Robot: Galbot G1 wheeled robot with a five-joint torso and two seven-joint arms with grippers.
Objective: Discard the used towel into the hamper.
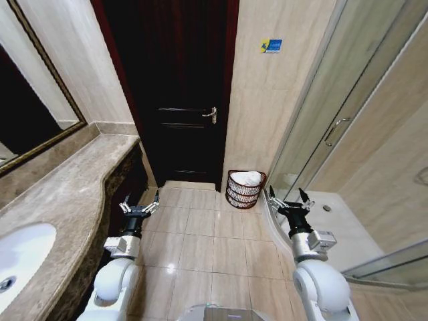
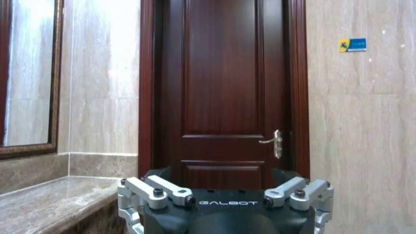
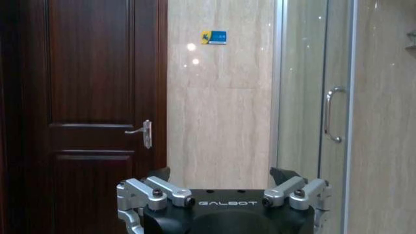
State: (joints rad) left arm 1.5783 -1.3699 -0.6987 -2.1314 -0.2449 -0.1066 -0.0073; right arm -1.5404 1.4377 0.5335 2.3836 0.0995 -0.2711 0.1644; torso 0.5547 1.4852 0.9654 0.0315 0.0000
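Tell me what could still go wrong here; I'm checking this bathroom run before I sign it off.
1. The towel sits heaped above the hamper rim, so it might slide out if bumped.
2. The hamper stands beside the door; if the door swings inward it could knock it.
3. The right gripper, open, hangs near the shower threshold and could clip it when the base turns.

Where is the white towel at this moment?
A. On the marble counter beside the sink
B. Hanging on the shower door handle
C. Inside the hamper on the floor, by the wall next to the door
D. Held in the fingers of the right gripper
C: the white towel lies in the top of the hamper, while the left gripper and the right gripper are both open and hold nothing.
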